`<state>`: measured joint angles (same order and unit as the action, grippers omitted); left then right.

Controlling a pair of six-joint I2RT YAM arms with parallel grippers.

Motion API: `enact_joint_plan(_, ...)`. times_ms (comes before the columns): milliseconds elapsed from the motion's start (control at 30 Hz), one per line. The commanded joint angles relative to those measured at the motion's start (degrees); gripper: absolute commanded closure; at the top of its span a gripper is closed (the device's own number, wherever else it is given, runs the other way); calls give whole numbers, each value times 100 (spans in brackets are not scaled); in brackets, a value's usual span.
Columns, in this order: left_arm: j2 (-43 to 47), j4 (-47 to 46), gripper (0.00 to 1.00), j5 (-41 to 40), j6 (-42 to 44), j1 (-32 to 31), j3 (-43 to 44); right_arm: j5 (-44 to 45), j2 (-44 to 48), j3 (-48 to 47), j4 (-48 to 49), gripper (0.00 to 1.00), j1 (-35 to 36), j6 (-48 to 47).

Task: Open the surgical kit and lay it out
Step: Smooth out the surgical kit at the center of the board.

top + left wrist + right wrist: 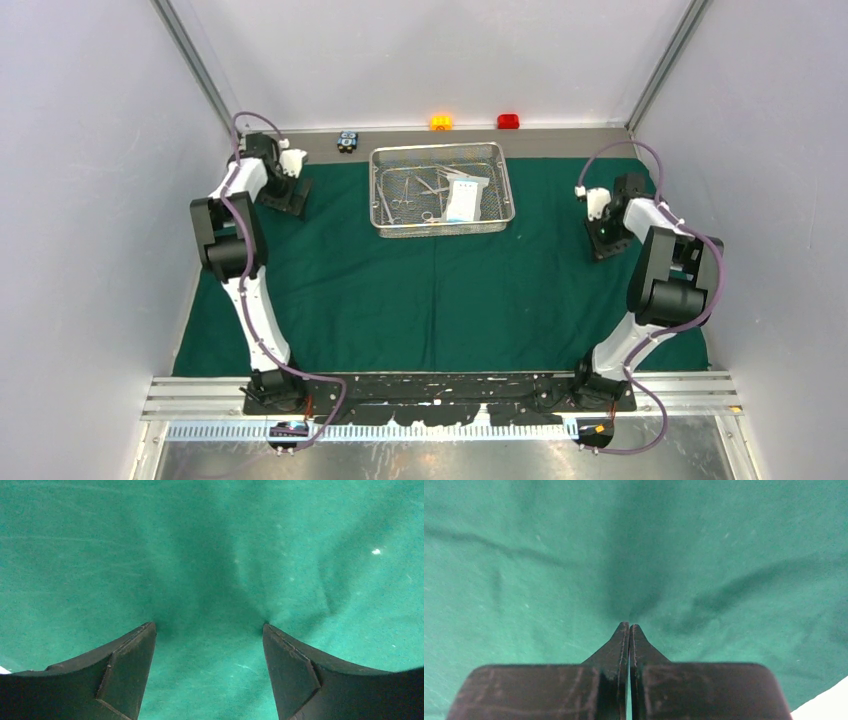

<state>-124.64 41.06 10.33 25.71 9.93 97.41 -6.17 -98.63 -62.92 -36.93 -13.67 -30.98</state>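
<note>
Holds tightly closed, empty right gripper over cloth wrap [430, 300]; spreads left gripper [209, 626] wide over same cloth. Keeps instruments [405, 195] and packet [462, 200] inside mesh tray [440, 232], far centre. Beyond: orange block [440, 122], red block [508, 121], black-blue block [347, 141].

1. The left arm [255, 310] and right arm [620, 345] have white tubular links joined by chunky black joint housings [225, 240].
2. A lilac cable [236, 200] loops along each arm, down to the black base plate [440, 385].
3. The left gripper [209, 627] has matte black wedge-shaped fingers [127, 667] with bevelled faces.
4. The right gripper [629, 625] has the same black fingers [616, 650], scuffed with pale scratches.
5. A small green light [603, 232] glows on the right wrist.
</note>
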Motion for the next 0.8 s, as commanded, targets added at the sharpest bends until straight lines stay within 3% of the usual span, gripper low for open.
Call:
enact_joint_plan(0,-311,131,20,-612,63,45,399,-5,111,380,-225,96,-283,-658)
enact_joint_plan(267,-734,-14,20,-1413,353,49,471,173,292,974,-404,96,-763,-1494)
enact_joint_plan(533,-790,-174,20,-1890,526,70,703,348,274,842,-489,96,-1257,-1875)
enact_joint_plan(633,-625,-58,20,-1662,420,79,818,94,296,401,-784,96,-1295,-1737)
enact_joint_plan(767,-65,-152,20,-596,26,81,700,-805,420,-379,-1134,95,-1292,-1177)
